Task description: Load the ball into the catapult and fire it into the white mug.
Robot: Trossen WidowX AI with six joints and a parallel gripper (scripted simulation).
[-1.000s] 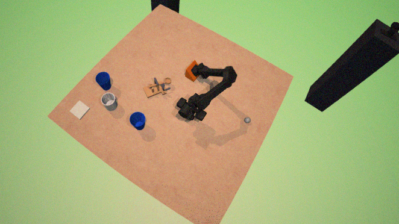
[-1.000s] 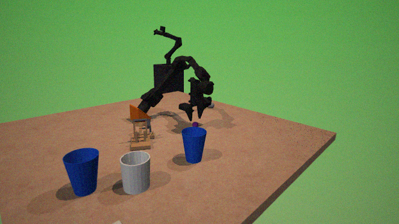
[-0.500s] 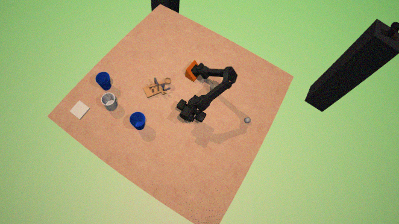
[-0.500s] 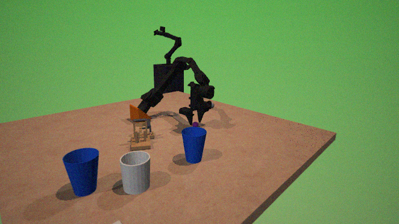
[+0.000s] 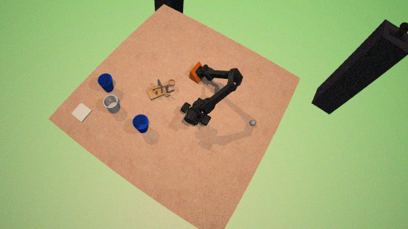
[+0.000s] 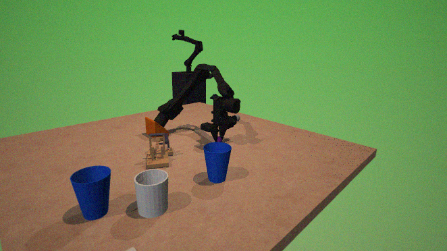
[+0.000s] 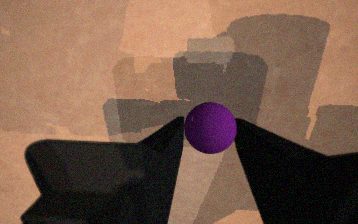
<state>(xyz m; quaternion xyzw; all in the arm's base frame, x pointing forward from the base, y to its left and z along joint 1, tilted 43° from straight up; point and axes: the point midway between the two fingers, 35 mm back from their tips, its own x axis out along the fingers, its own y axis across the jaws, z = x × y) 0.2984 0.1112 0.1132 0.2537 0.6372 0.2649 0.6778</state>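
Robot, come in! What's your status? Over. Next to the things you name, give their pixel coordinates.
Black tool (image 5: 197, 116) (image 6: 217, 140) (image 7: 208, 124) closed on small purple ball (image 6: 219, 139) (image 7: 210, 128). Tan wooden catapult (image 5: 157, 92) (image 6: 157, 165) unloaded. Nothing visibly blocking.

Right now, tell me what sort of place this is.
Probably a robot test bench: a black arm stands on a brown tabletop, with a small wooden catapult and a white mug set out near it.

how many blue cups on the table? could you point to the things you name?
2: one (image 5: 105, 82) (image 6: 92, 192) beside the white mug (image 5: 112, 104) (image 6: 152, 194), on its far side from the gripper (image 5: 198, 119) (image 6: 219, 140) (image 7: 210, 125); one (image 5: 141, 123) (image 6: 217, 163) between mug and gripper. None look hidden.
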